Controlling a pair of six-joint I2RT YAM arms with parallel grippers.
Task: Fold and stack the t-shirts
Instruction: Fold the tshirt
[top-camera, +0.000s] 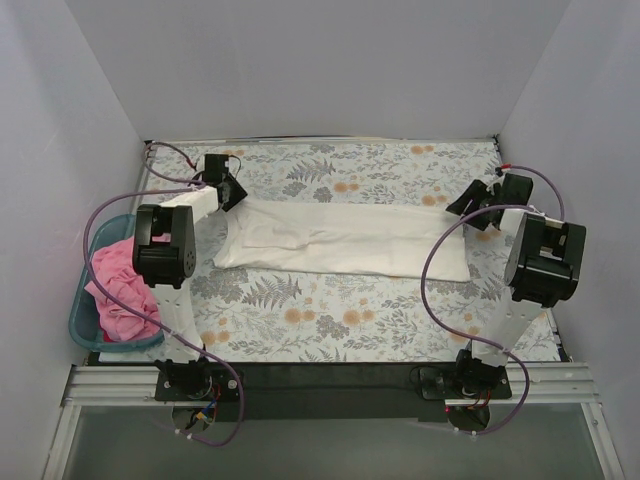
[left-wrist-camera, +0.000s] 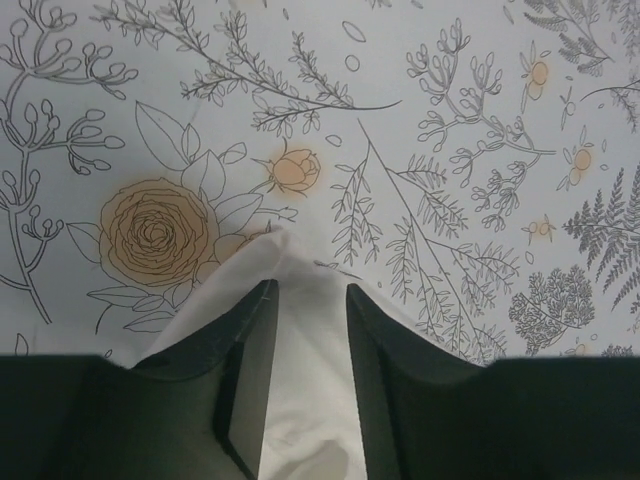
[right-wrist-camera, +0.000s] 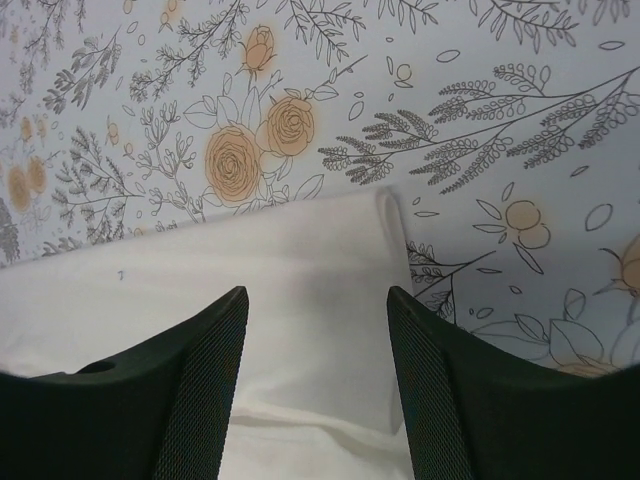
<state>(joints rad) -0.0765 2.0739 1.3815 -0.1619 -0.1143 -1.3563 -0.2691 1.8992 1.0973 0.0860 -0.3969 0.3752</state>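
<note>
**Visitor:** One table fills nearly the whole booth, covered in a print of ferns and orange flowers. What's lying on it?

**Bystander:** The white t-shirt. It's spread flat in a long band across the middle, with a few creases toward its left end.

**Visitor:** And the arms?

**Bystander:** The left arm stands at the white t-shirt's left end and the right arm at its right end. Each reaches to the shirt's far corner on its own side.

**Visitor:** Anything off to the side?

**Bystander:** A teal basket, left of the white t-shirt and out beyond the left arm. The pink t-shirt is bunched up in it and stays inside the rim.

**Visitor:** Are the pincers holding the white one?

**Bystander:** No. The left gripper sits at the white t-shirt's far left corner with its jaws a narrow way apart. The corner's cloth runs up through the gap and pokes out past the tips, but the jaws are not closed on it. The right gripper hangs over the shirt's far right corner with its jaws wide and nothing between them. The hem lies flat underneath.

**Visitor:** And the smallest thing you can pick out?

**Bystander:** An orange rose printed on the covering, just beside the white t-shirt's far left corner.
</note>
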